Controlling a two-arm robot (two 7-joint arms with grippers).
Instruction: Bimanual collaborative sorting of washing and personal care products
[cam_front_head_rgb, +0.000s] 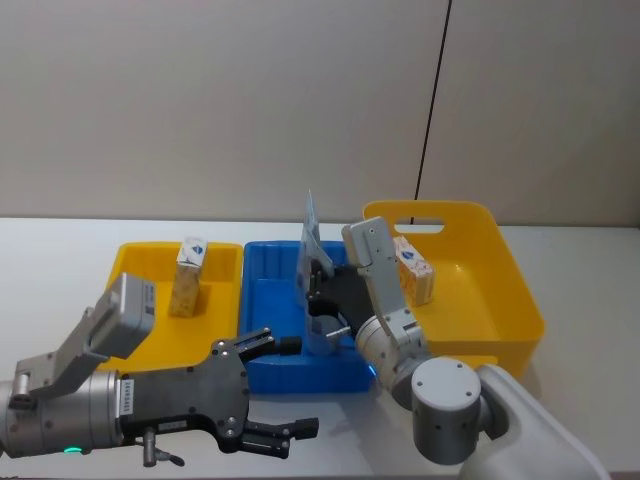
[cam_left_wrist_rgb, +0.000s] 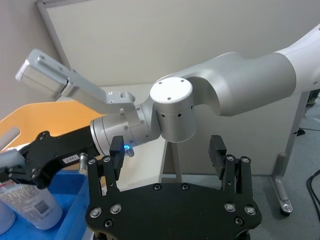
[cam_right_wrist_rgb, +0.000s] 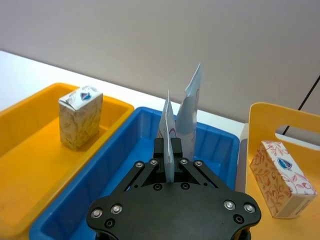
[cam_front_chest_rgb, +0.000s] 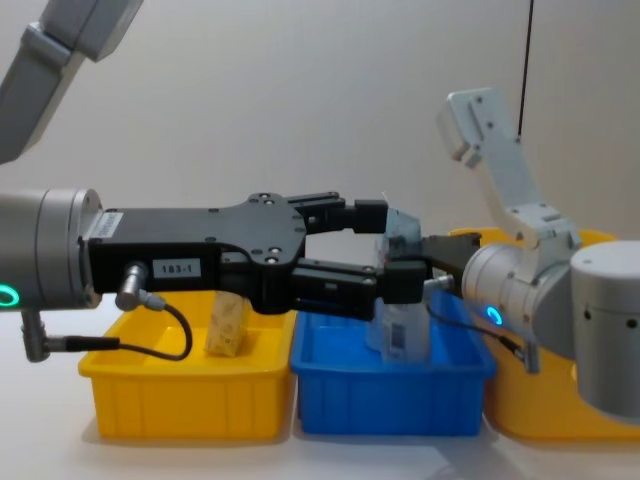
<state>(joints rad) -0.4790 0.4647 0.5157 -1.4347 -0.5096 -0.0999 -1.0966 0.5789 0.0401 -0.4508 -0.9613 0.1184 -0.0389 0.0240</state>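
My right gripper (cam_right_wrist_rgb: 168, 146) is shut on a slim pale blue-white pouch (cam_right_wrist_rgb: 168, 117) that stands upright over the blue bin (cam_right_wrist_rgb: 120, 165). A second pouch (cam_right_wrist_rgb: 192, 112) stands just behind it. In the head view the right gripper (cam_front_head_rgb: 316, 283) holds the pouch (cam_front_head_rgb: 310, 235) over the bin's middle. One white pack with red-orange pattern (cam_front_head_rgb: 189, 275) stands in the left yellow bin (cam_front_head_rgb: 140, 262). Another such pack (cam_front_head_rgb: 412, 270) leans in the right yellow bin (cam_front_head_rgb: 500, 290). My left gripper (cam_front_head_rgb: 298, 386) is open and holds nothing, just in front of the blue bin (cam_front_head_rgb: 270, 270).
The three bins stand side by side on the white table (cam_front_head_rgb: 60, 250), against a plain wall. In the chest view my left gripper (cam_front_chest_rgb: 393, 248) reaches across in front of the blue bin (cam_front_chest_rgb: 400, 385), close to the right arm (cam_front_chest_rgb: 520, 285).
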